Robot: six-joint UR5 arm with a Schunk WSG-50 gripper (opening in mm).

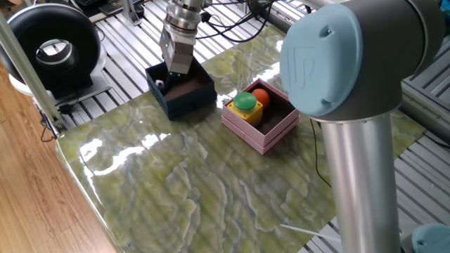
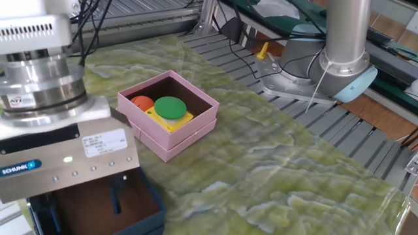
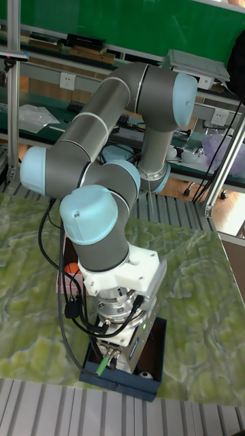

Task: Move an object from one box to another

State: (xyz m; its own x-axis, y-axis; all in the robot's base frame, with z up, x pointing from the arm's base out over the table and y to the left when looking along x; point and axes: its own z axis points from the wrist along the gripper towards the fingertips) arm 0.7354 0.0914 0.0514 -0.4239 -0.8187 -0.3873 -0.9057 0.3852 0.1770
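the end effector (image 1: 174, 65) hangs over the navy box (image 1: 181, 91), a small white object (image 1: 159, 84) just below-left of it (jaw opening cannot tell).

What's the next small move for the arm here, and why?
Probably shift the end effector toward the small white round object; it hangs inside the dark navy square box, but the object seems to lie beside it, by the wall.

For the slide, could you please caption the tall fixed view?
UR5 arm raises its gripper over the navy box, a small white object on its floor.
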